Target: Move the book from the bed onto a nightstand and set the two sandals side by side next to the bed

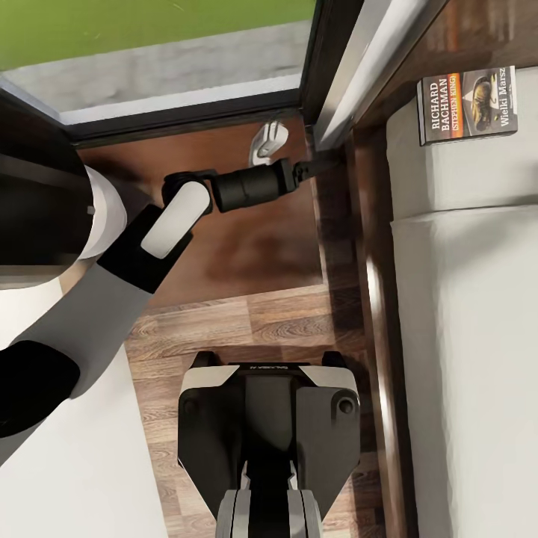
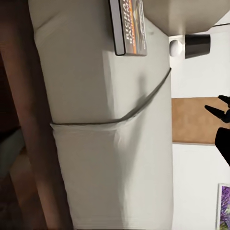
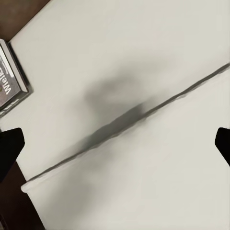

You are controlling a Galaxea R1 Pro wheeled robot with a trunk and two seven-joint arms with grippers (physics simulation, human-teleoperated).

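The book [image 1: 467, 104] lies on the bed [image 1: 463, 314] (near its headboard end), right of the nightstand [image 1: 246, 246].

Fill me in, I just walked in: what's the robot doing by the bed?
The robot stands beside the bed, over the nightstand. The book lies untouched on the mattress near the headboard. The left arm reaches across the nightstand toward the bed, holding nothing. The right gripper hangs open over the mattress, close to the book.
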